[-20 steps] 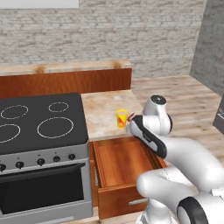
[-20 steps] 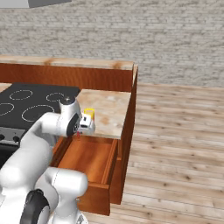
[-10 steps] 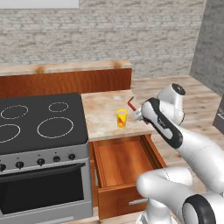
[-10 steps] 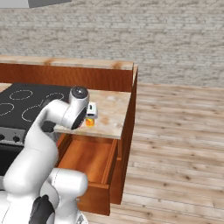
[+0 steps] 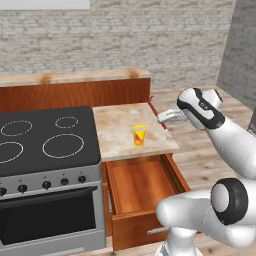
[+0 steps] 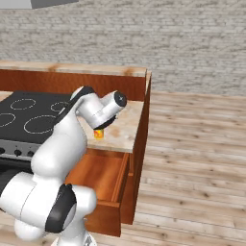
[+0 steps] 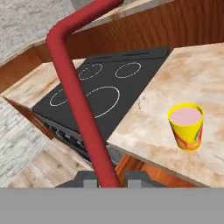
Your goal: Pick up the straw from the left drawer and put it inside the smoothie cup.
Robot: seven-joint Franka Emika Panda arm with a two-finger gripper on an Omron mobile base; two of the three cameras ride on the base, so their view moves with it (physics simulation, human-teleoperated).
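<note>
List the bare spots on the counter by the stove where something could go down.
Counter: bare marble behind the cup, up to the wooden back wall, and to its left along the stove edge. Narrower strip between cup and front edge, above the open drawer. Crowded at the right edge, where the pincer holds the straw.

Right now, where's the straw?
The straw is clamped between the gripper's fingers, held in the air off the right edge of the marble counter. In the hand view it rises left of the smoothie cup, not yet in it.
</note>
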